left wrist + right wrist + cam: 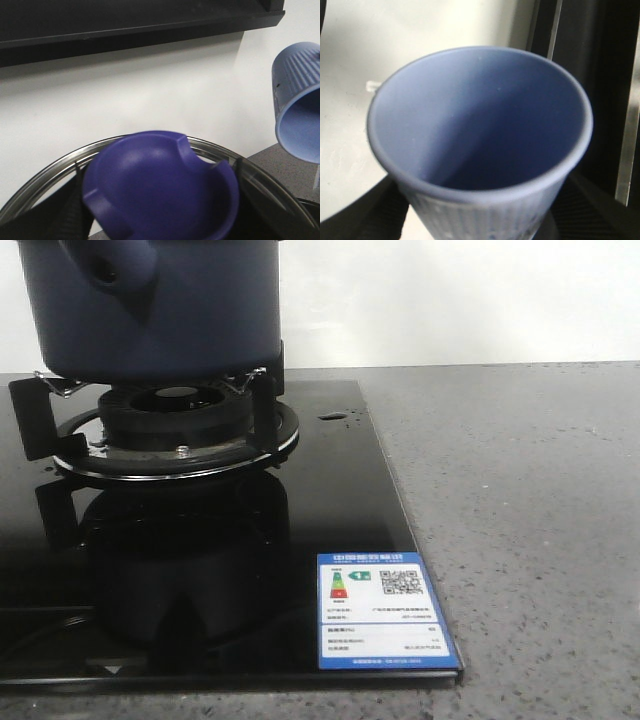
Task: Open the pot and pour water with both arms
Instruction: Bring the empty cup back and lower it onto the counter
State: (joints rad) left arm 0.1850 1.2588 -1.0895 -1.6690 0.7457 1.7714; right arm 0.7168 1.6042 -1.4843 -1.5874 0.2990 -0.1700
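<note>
Sitting on the burner grate (170, 430), the pot (150, 310) occupies the upper-left of the front view; its stubby side socket (120, 270) w/ hole faces the camera. The burner is set in a glossy black glass cooktop (340, 500), which carries an energy label (385, 610) at its near right corner. Grey speckled countertop (530, 540) lies to the right of the glass. No arm or claw shows in front view.

Left wrist view: a dark purple-blue knob (160, 187) fills the space directly ahead of the left claw, w/ a glass lid rim (45, 175) curving around it. Dark finger pads (50, 215) sit close on either side of the knob; contact appears tight, so left claw is clenched on the knob. A pale blue ribbed cup (300, 100) hangs tilted off to one side, mouth angled downward.

Right wrist view: the same cup (480, 130) sits immediately ahead of the right claw, open mouth toward the camera, interior looks empty. Dark pads (375, 210) flank its ribbed wall; right claw grasps the cup.
</note>
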